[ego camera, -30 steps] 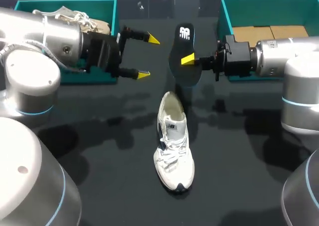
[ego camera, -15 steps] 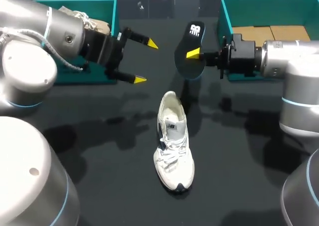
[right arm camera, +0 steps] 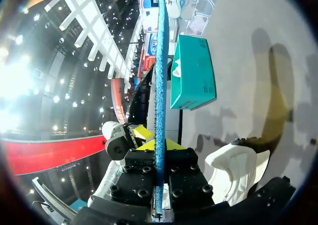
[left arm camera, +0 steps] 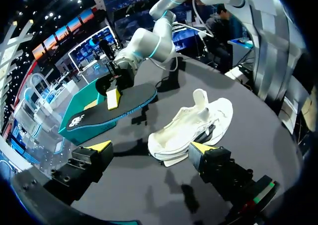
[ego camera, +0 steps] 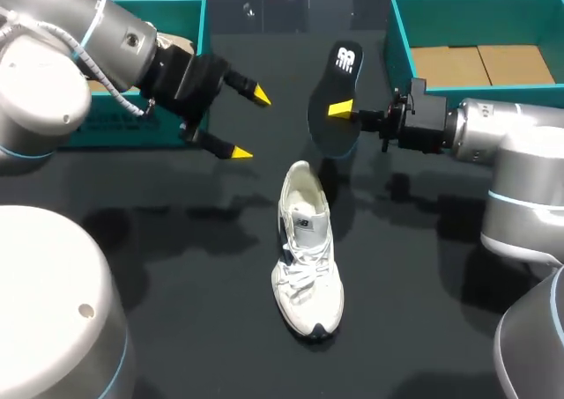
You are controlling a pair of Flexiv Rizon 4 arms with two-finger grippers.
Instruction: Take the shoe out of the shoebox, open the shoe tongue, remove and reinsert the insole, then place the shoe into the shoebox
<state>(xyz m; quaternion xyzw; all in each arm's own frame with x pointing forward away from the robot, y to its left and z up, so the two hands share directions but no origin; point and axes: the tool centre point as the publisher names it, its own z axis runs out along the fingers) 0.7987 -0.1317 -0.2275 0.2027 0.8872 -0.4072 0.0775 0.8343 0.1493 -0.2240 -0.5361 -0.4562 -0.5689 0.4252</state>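
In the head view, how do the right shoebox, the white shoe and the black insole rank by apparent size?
Largest to smallest:
1. right shoebox
2. white shoe
3. black insole, seen tilted, so it may look shorter than it is

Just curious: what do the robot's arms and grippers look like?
The left arm and right arm are silver-grey tubes with light-blue rings. The left gripper and right gripper are black with yellow tips. A grey cable loops along the left arm.
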